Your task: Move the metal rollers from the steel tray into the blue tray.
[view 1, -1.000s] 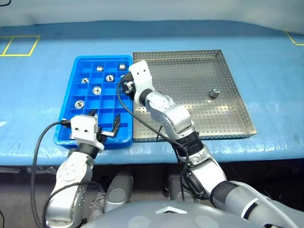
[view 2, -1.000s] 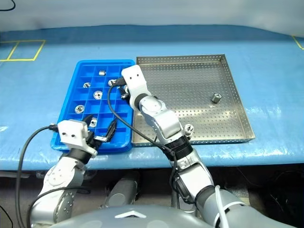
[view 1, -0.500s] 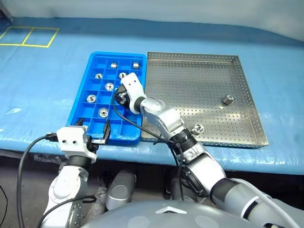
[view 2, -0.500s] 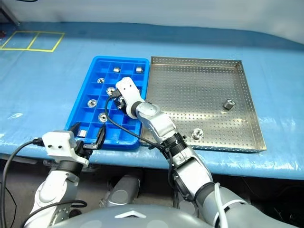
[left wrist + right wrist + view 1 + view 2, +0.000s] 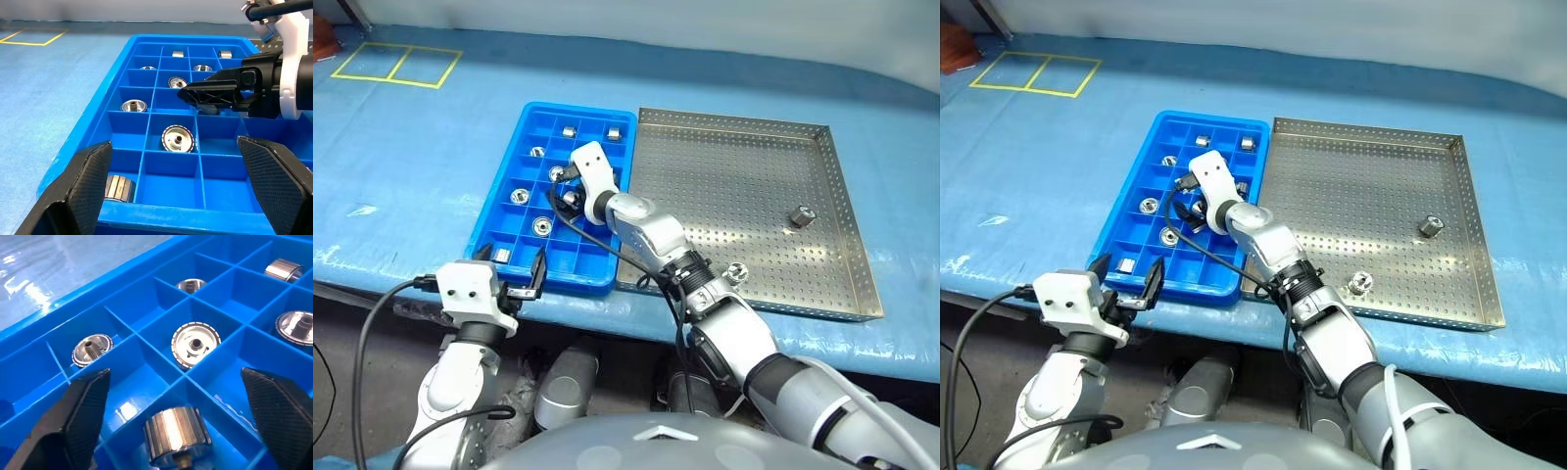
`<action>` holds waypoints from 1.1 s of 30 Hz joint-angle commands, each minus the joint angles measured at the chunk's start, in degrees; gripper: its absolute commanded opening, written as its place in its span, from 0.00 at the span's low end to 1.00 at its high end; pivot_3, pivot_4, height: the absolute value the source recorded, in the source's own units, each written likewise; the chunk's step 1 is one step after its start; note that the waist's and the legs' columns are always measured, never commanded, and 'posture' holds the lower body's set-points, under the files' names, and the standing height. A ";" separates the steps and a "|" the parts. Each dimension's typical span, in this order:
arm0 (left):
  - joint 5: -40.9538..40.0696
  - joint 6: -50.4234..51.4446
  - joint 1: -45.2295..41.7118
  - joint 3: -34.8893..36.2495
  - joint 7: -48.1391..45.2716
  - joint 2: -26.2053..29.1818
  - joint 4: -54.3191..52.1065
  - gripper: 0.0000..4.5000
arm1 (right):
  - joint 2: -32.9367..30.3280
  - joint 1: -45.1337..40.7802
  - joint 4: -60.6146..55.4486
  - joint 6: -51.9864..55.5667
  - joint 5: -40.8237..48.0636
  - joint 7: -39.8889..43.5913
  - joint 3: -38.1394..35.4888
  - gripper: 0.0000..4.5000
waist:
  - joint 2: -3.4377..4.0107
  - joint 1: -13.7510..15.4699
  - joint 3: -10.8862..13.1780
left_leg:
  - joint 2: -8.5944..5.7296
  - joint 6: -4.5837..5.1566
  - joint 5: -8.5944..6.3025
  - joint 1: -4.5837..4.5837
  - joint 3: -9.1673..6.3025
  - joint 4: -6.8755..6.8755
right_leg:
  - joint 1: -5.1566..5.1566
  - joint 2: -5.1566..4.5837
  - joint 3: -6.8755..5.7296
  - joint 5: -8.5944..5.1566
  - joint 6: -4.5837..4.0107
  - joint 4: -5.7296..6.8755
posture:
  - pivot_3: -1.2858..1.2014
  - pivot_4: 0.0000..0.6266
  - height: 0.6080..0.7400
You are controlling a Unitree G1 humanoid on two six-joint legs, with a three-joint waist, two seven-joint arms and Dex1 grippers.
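Observation:
The blue tray [image 5: 568, 282] lies left of the steel tray [image 5: 734, 176], and several metal rollers sit in its compartments, such as one [image 5: 542, 226]. My right gripper [image 5: 570, 194] hangs low over the blue tray's middle. It stands open [image 5: 176, 382], and a roller [image 5: 177, 434] rests in the compartment between its fingers [image 5: 83, 416], touching neither. Two rollers are on the steel tray, one [image 5: 799, 215] at the right and one [image 5: 737, 272] near the front rim. My left gripper [image 5: 521, 269] is open at the blue tray's front edge with nothing in it [image 5: 176, 147].
Both trays rest on a table under a blue cover. Yellow tape squares [image 5: 396, 64] mark its far left corner. The table's front edge runs just below the trays. A black cable [image 5: 607, 245] trails along my right forearm over the blue tray.
The camera has swung, shifting the whole picture. My right gripper sank a little into the blue tray and opened, leaving a roller in a compartment. The left gripper stayed open.

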 commanded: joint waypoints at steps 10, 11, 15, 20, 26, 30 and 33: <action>-3.69 2.58 -13.27 -5.33 -8.75 5.12 6.05 1.00 | -4.84 10.43 -37.38 19.68 -0.19 -10.43 -7.58 0.99 | 0.00 -4.82 -0.01 | -0.01 -0.06 -0.06 -0.16 0.05 0.01 | -0.04 -0.01 0.06 0.04 0.10 -0.19 | 0.57 0.24 1.00; -4.10 2.72 -14.47 -6.22 -9.99 5.52 6.97 1.00 | -6.15 11.72 -40.14 22.33 -0.83 -11.49 -8.23 0.99 | 0.00 -5.55 -0.01 | -0.01 -0.06 -0.06 -0.17 0.06 0.00 | -0.05 -0.01 0.07 0.05 0.07 -0.21 | 0.57 0.24 1.00; -4.68 3.49 -17.94 -9.66 -14.95 8.71 9.44 1.00 | -10.44 15.94 -49.27 33.37 -2.96 -14.51 -10.45 0.99 | 0.01 -8.89 -0.02 | 0.00 -0.06 -0.06 -0.17 0.03 -0.01 | -0.05 -0.04 0.04 0.13 0.05 -0.14 | 0.54 0.24 1.00; -5.31 3.12 -19.93 -11.49 -17.28 10.18 11.38 1.00 | -13.30 19.16 -57.68 46.00 -2.75 -14.52 -13.48 0.99 | 0.05 -12.95 -0.02 | 0.01 -0.02 -0.08 -0.13 0.11 -0.01 | -0.07 -0.11 0.03 0.27 0.11 -0.09 | 0.52 0.24 1.00; -5.33 2.54 -20.82 -12.29 -18.11 9.94 12.82 1.00 | -14.27 19.76 -63.84 60.13 -1.84 -13.06 -16.06 0.99 | 0.05 -14.01 -0.02 | 0.02 0.01 -0.09 -0.10 0.12 0.10 | -0.02 -0.11 0.02 0.15 0.34 -0.02 | 0.52 0.24 1.00; -5.28 2.19 -20.91 -12.64 -18.37 9.52 13.36 1.00 | -14.40 21.03 -66.45 66.57 -0.83 -11.64 -16.83 0.99 | 0.05 -14.00 -0.02 | 0.00 0.05 -0.11 -0.11 0.12 0.25 | 0.05 -0.11 0.02 0.18 0.41 -0.03 | 0.52 0.24 1.00; -5.22 2.15 -20.72 -12.71 -18.34 9.22 13.57 1.00 | -16.13 24.27 -68.26 66.64 0.97 -11.09 -15.45 0.99 | 0.04 -13.96 -0.02 | 0.00 0.08 -0.12 -0.11 0.12 0.30 | 0.09 -0.11 0.02 0.19 0.44 -0.04 | 0.52 0.24 1.00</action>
